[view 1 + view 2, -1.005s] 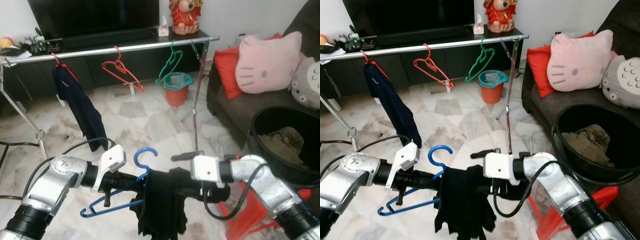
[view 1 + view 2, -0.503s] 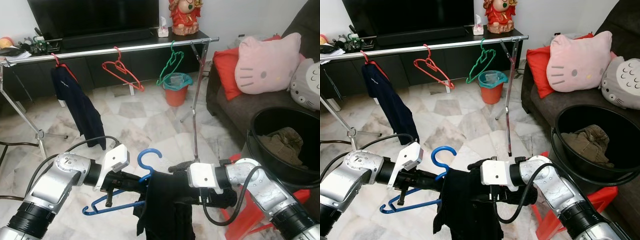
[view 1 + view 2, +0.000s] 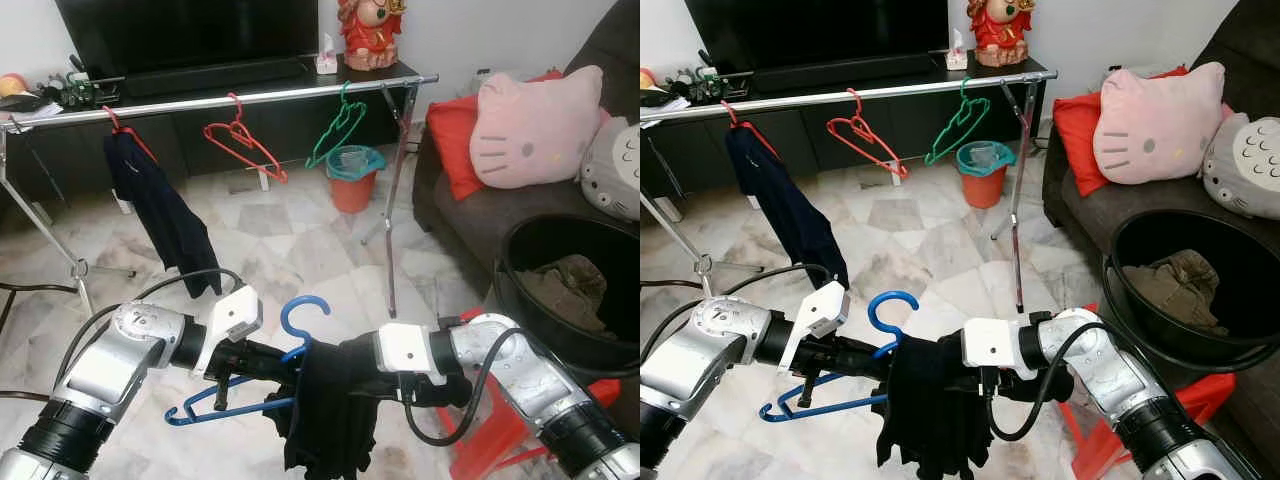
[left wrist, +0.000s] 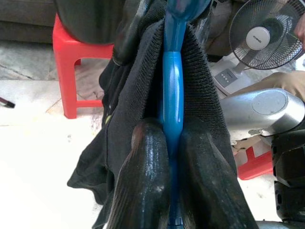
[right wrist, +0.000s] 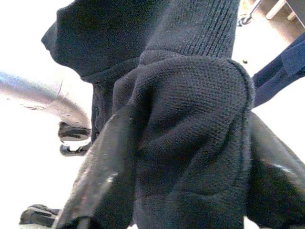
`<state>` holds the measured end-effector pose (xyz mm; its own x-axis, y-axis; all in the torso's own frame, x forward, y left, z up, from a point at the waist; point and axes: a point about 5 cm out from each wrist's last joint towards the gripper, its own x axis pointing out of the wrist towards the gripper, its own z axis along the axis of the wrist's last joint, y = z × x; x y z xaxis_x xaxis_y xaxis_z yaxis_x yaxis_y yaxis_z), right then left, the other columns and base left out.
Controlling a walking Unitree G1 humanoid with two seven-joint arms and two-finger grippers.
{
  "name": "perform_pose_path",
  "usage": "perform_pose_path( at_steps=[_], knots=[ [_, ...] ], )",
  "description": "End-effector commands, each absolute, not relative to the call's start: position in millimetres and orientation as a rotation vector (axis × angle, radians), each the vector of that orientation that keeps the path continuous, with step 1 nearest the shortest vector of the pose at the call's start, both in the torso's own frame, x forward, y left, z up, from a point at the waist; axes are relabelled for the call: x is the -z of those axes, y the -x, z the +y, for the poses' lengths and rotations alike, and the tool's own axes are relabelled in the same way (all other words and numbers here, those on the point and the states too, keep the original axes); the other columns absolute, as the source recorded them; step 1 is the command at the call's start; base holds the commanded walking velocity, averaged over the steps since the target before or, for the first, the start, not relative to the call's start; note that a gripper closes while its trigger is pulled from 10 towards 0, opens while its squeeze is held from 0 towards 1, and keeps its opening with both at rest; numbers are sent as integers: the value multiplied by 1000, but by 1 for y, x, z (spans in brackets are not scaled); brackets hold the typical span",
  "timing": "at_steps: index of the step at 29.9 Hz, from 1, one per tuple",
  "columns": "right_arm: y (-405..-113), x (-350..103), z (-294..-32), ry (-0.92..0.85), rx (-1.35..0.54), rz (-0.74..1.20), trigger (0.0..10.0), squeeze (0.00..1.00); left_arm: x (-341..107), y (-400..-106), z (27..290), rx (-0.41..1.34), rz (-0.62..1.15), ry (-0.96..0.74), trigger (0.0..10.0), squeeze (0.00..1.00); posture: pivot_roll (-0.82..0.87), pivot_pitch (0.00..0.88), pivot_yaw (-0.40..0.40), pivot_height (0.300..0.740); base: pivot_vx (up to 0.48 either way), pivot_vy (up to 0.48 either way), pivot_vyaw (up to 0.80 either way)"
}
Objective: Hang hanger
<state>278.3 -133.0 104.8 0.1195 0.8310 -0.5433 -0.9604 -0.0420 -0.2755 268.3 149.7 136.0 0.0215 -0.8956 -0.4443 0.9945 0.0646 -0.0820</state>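
left wrist view: left gripper (image 4: 172, 143) pinches blue hanger (image 4: 171, 90); right gripper (image 5: 190, 157) clamps dark garment (image 5: 190, 119).

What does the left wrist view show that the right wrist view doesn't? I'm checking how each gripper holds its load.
Left wrist view: the left gripper has its jaws closed on the blue hanger, with a red stool and a fan behind.

Right wrist view: the right gripper has its jaws clamped on a bunched fold of the black garment, with part of a dark blue garment at the edge.

Both views share the black garment, draped over the hanger.
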Motion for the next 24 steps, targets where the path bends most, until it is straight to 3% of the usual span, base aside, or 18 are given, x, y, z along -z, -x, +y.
perform_pose_path(
  at_steps=[1,24],
  knots=[
    [-279,-107,-130,678,-1482,233,0,0,-149,-272,143,1530,358,-312,10000,0,7,0,18,740,0,0,0],
    [-276,-102,-123,679,-1515,245,0,0,-146,-274,142,1535,340,-322,10000,0,1,0,39,740,0,0,0]
  ],
)
